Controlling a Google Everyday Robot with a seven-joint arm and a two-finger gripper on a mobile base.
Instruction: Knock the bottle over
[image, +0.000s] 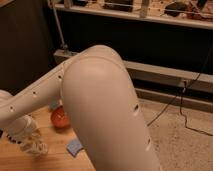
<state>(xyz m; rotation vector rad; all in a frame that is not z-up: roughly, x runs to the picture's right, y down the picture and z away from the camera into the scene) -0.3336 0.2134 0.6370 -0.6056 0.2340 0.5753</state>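
Our arm's white elbow (102, 107) blocks most of the wooden table (52, 161).
A red bowl (58, 118) and a blue sponge (75, 146) lie right of the bottle (36, 146), which sits pale and whitish at the table's left, its label faintly patterned and unreadable. The gripper (21, 131) hangs just above the bottle, though whether it is touching it is unclear. We cannot tell whether the claw is spread or closed.
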